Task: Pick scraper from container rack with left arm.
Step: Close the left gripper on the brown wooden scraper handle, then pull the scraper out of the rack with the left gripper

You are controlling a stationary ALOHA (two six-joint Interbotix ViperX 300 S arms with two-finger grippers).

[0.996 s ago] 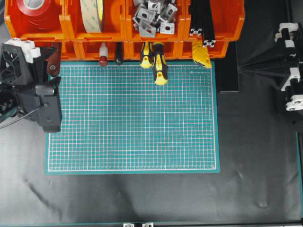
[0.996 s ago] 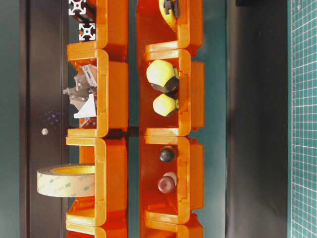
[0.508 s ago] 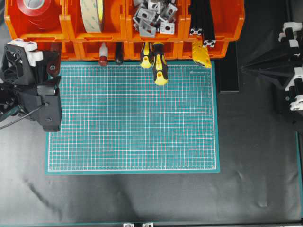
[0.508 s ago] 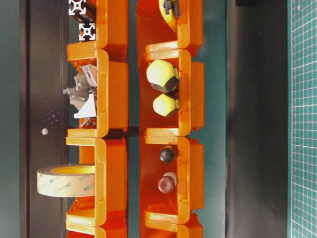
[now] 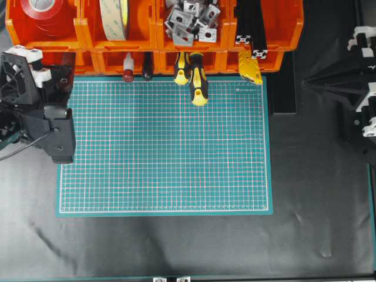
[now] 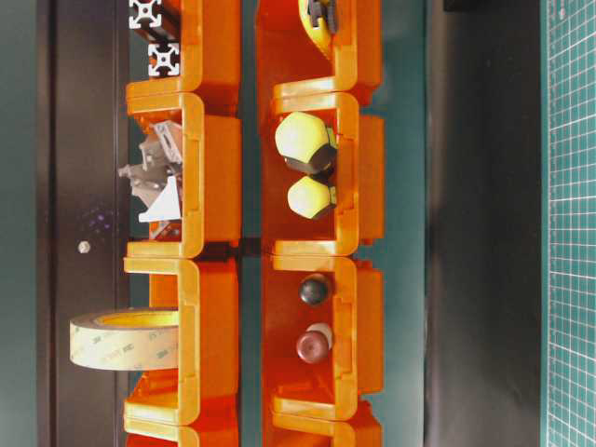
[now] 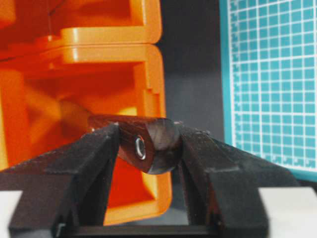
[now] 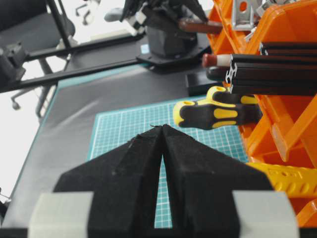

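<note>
The left wrist view shows us the grip: the left end effector [image 7: 148, 148] pinches the scraper [image 7: 143, 141] by its dark wooden handle end, both fingers touching it, at the mouth of a lower bin of the container rack [image 5: 153, 35]. Overhead, at 9 o'clock, the scraper is partly hidden by that arm. The right end effector [image 8: 162, 130] is pressed together. We count two yellow-and-black screwdrivers [image 5: 198, 79] and two tape rolls [image 5: 114, 17].

Scraper [image 7: 148, 144] handle juts from container rack [image 7: 99, 64] between tool [image 7: 148, 148] fingers.
</note>
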